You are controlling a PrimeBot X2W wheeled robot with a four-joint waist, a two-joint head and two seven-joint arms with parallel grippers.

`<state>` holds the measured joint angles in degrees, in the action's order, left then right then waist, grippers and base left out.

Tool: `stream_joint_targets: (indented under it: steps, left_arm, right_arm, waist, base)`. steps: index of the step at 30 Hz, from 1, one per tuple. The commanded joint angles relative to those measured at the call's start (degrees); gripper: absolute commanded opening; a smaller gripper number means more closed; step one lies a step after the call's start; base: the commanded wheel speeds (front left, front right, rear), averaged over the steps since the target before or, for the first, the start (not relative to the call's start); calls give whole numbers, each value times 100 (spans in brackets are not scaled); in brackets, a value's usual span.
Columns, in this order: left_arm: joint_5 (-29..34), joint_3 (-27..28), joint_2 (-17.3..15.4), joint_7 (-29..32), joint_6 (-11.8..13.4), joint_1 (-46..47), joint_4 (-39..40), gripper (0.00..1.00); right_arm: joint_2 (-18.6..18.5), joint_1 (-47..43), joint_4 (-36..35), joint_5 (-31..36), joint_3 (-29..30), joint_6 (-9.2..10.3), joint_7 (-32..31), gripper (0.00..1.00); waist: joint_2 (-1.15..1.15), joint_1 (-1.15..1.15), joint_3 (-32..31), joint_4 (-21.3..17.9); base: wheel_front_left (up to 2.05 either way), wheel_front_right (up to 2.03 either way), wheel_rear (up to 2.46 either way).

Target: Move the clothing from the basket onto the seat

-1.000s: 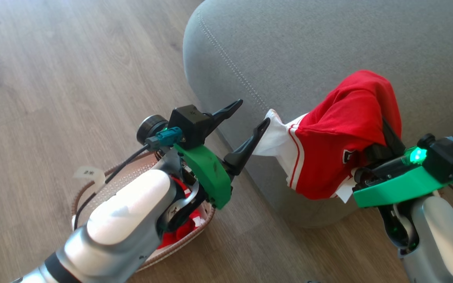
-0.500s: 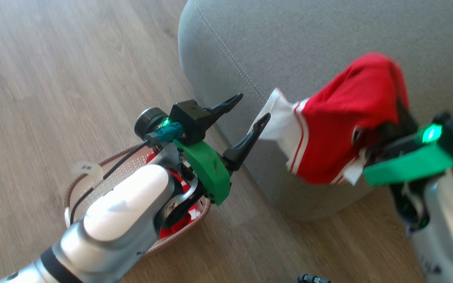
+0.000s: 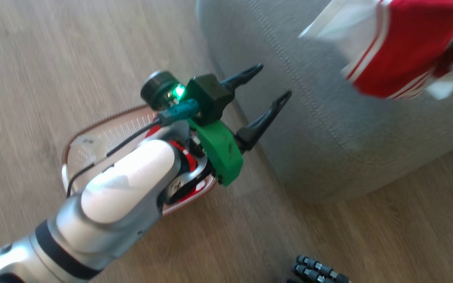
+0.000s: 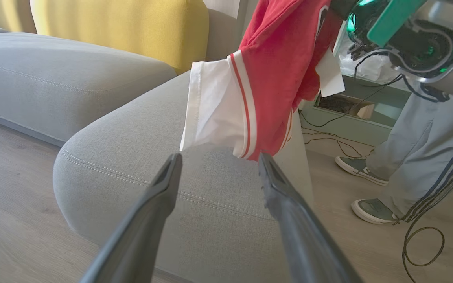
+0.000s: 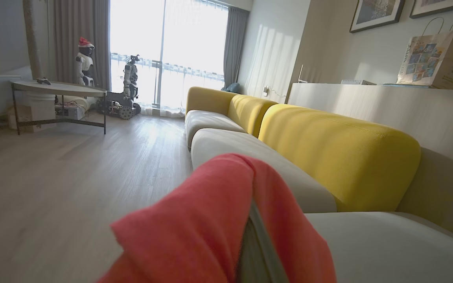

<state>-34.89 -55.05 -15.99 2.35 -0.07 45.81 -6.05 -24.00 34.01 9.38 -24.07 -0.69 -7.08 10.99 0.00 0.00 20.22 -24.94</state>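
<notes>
Red clothing (image 3: 399, 51) hangs from right gripper (image 5: 252, 236), jaws shut on it, above grey seat (image 3: 309, 137) | left gripper (image 3: 273, 81) jaws wide apart, empty

The head view looks steeply down from above the left forearm (image 3: 128, 188) onto the floor (image 3: 34, 59), the basket (image 3: 120, 131) and the rounded corner of the seat (image 3: 328, 129); it is blurred. The left wrist view sits just above the height of the seat and looks almost level along its own two fingers (image 4: 148, 220) at that same corner, close up. These two views share the corner, the floor beside it and the red garment (image 3: 399, 51) hanging above it. The right wrist view looks from just over the seat, along the sofa's yellow backs (image 5: 328, 157) toward a bright window (image 5: 167, 51) far across the room, with the garment draped right against the bottom of its frame.
</notes>
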Motion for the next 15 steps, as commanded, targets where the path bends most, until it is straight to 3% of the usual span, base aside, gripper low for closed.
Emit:
stream_joint_targets:
  steps: [1, 9, 15]
  left_arm:
    - [59, 175, -78, 35, -35, 369, 231, 100]
    - [156, 100, 20, 194, -131, 759, 365, 100]
    - [186, 118, 6, 257, -156, 956, 414, 100]
  right_arm:
    - [-228, 280, -105, -43, 89, -41, -25, 0]
    - [-807, 1012, 430, -106, 516, -41, -91, 0]
    - [-985, 1536, 919, -270, 512, -41, -179, 0]
  waist:
    - [0, 0, 309, 208]
    - [0, 0, 936, 537]
    - [0, 0, 1327, 734]
  base:
    - [0, 0, 0]
    - [0, 0, 0]
    - [0, 0, 0]
